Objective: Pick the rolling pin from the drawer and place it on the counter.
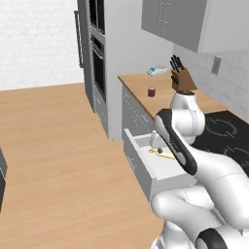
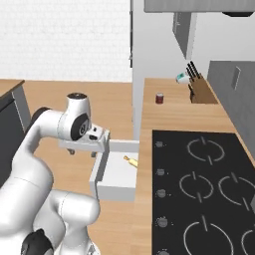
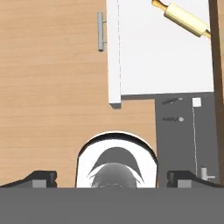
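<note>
Gripper [image 3: 111,178] wide open, nothing between the finger tips [image 3: 40,178], which stand far apart at the bottom of the hand view. Held above the wooden floor [image 3: 52,113], just off the front corner of the pulled-out drawer [image 3: 166,61], looking straight down. In the right base view, seen as a flat dark-edged hand [image 2: 84,144] hanging beside the drawer's [image 2: 119,174] near side, apart from it and from everything inside.

Rolling pin [image 3: 183,18] lying flat on the white drawer floor, at the far corner from the gripper in the hand view, set at a slant, pale-yellow body with an orange-brown knob showing at each end. In the right base view, same rolling pin [image 2: 131,161] close to the edge nearest the counter [image 2: 174,117], toward the back of the drawer. In the left base view, partly hidden behind the arm, rolling pin [image 1: 160,152] visible as a thin yellow shape inside the open drawer [image 1: 146,168].

Silver bar handle [image 3: 101,31] on the drawer front, facing the floor side.

On the counter [image 1: 138,87]: a small dark red jar [image 1: 151,91], a knife block [image 1: 183,80] with black handles, a pale teal object [image 1: 157,70] near the wall. Black cooktop [image 2: 204,194] beside the drawer, set into the worktop.
</note>
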Controlling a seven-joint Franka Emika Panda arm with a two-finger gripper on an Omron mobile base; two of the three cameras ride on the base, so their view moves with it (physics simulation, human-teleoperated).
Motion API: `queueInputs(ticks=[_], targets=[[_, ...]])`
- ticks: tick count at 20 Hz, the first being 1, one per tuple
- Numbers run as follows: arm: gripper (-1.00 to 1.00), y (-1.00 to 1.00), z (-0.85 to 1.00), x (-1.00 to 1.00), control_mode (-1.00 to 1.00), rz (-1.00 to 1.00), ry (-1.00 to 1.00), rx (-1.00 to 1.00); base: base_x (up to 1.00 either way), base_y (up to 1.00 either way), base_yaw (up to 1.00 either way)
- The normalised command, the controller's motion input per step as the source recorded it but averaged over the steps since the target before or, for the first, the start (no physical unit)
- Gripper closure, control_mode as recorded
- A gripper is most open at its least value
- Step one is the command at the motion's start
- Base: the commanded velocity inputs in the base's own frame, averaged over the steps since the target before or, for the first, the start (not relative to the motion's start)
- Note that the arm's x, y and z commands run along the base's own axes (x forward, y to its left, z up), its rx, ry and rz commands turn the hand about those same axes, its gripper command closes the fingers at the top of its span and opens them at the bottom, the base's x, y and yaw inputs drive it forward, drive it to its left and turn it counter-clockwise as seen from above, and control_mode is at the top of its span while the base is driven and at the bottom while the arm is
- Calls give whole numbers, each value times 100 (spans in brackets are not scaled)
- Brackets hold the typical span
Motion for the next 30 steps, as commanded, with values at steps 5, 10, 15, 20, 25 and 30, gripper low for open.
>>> queueInputs(ticks=[5, 10, 15, 20, 25, 30], targets=[[-100, 21, -57, 97, -100, 1, 1, 9, 0, 0, 0], [-100, 3, -41, 100, -100, 10, 0, 11, 0, 0, 0], [-100, 3, -3, 100, -100, 10, 5, 2, 0, 0, 0], [-100, 0, -23, 73, -100, 10, 3, -15, 0, 0, 0], [-100, -9, -91, 33, -100, 4, -10, -7, 0, 0, 0], [-100, 1, -61, 1, -100, 0, -5, 0, 0, 0, 0]])
